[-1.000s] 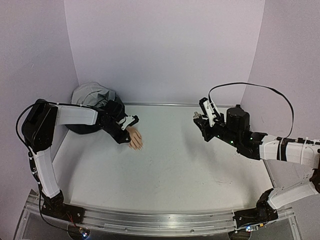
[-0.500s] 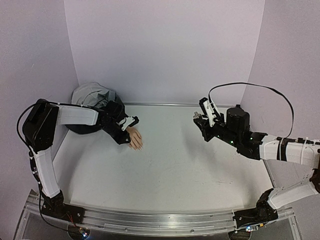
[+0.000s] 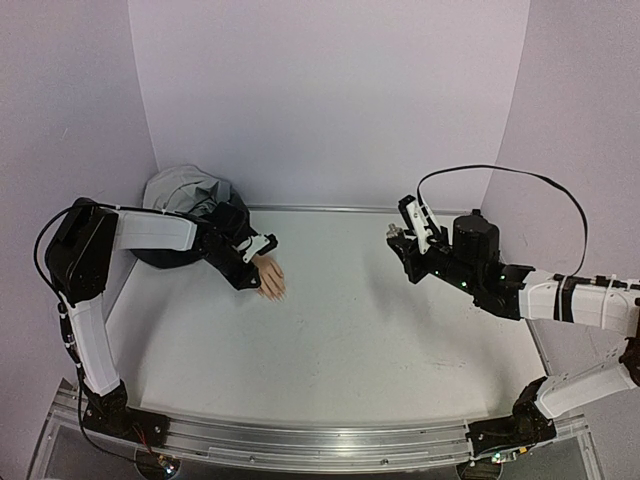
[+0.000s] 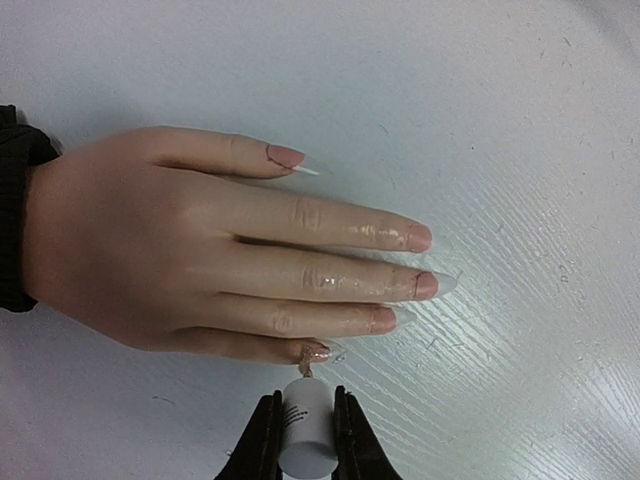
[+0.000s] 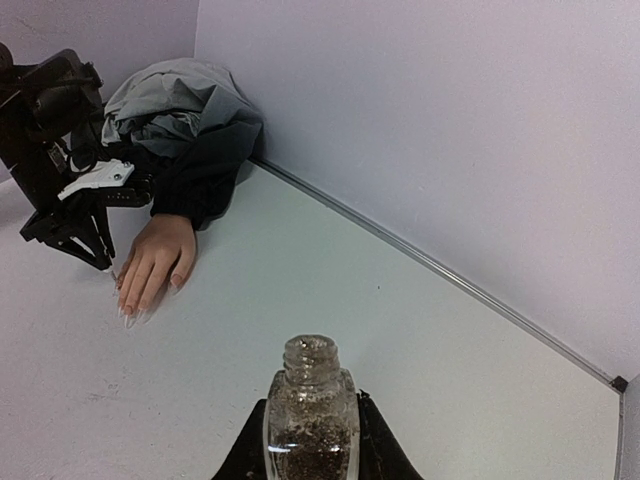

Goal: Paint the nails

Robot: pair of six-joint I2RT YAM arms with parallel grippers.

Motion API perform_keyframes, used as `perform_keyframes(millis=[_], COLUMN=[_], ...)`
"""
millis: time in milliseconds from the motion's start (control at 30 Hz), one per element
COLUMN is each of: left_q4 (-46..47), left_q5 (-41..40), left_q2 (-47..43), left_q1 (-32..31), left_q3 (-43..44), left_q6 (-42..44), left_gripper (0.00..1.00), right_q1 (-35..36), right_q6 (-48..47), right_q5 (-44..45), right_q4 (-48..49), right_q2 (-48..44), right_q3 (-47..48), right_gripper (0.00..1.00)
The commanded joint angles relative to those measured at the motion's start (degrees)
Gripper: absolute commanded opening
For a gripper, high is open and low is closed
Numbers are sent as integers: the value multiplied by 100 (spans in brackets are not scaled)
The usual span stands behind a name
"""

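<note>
The left gripper (image 4: 305,402) is clamped on a small white cap (image 4: 303,435), seen from the left wrist camera. A short brush (image 4: 306,369) sticks out of the cap, and its tip is set right at the pinky nail (image 4: 318,352), which looks a bit glittery. The other nails (image 4: 427,285) are pinkish with long clear tips. The hand (image 4: 180,250) is laid palm down on the white table (image 4: 500,120), fingers spread a little and pointed away from the dark sleeve (image 4: 12,230).

From the top camera, the left arm (image 3: 150,232) is reached across the far left corner, bent low over the hand. A grey and black jacket (image 3: 185,195) is bunched in that corner, against the wall.

Well apart on the right side, the right gripper (image 5: 312,408) is closed around an open clear bottle (image 5: 311,400), held upright above the table, with dark glittery stuff inside. The right arm (image 3: 560,298) is stretched in from the right edge, its gripper turned toward the hand. Nothing is seen on the table between the two grippers.
</note>
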Motion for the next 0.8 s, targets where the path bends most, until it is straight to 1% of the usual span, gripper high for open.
perform_keyframes(millis=[0, 767], left_q4=[-28, -67], left_q5=[169, 198], left_q2=[-26, 44], left_q1=[7, -3], left_q3=[282, 354], left_q6=[60, 31], left_gripper=[0, 0], right_q1=[-1, -4], right_q6=[46, 37], right_q5=[-22, -31], right_q4=[433, 435], right_q2=[-25, -33], right_q3=[-7, 15], right_gripper=[0, 0])
